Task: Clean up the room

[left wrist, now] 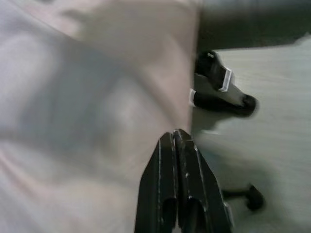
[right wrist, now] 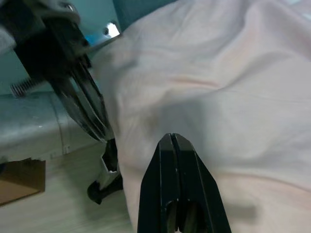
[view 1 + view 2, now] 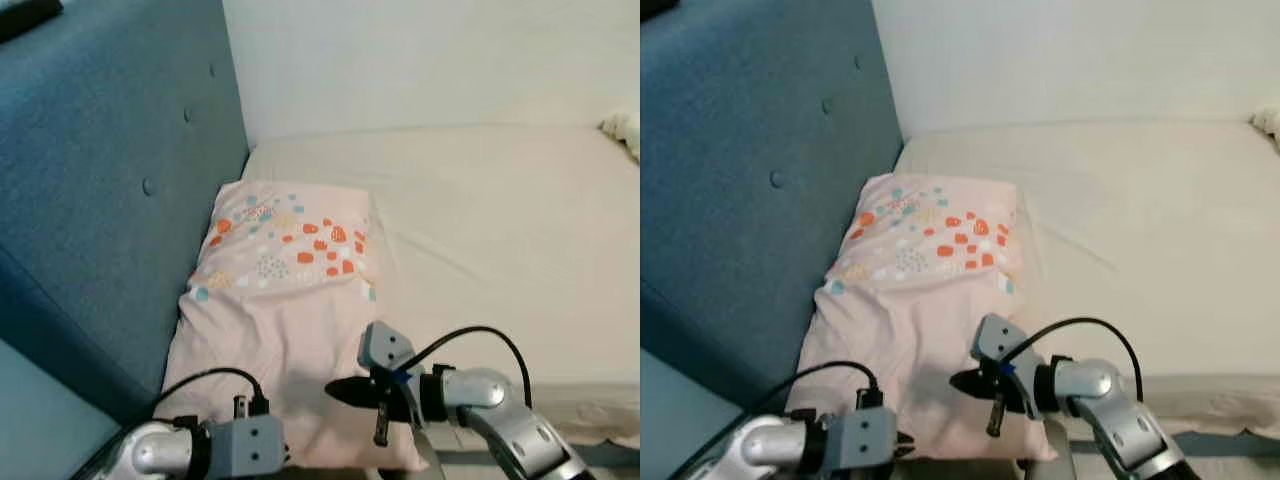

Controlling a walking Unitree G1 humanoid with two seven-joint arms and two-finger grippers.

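Observation:
A pale pink pillow (image 3: 280, 300) with orange and teal spots lies on the cream mattress (image 3: 500, 220), its side against the blue padded headboard (image 3: 110, 170). My right gripper (image 3: 333, 390) hovers over the pillow's near end, pointing left, and it is shut with nothing in it. In the right wrist view the shut tips (image 2: 170, 137) sit just above the pink cloth (image 2: 218, 82). My left gripper (image 1: 174, 133) is at the pillow's near corner, also shut and holding nothing. Its fingers (image 2: 87, 104) point right and partly down beside the pillow's edge.
A white fluffy thing (image 3: 625, 130) lies at the mattress's far right. Pale wood floor (image 1: 262, 145) runs below the bed's edge, with a black-and-white object (image 1: 218, 90) on it close to the pillow. A brown cardboard piece (image 2: 19, 179) lies on the floor.

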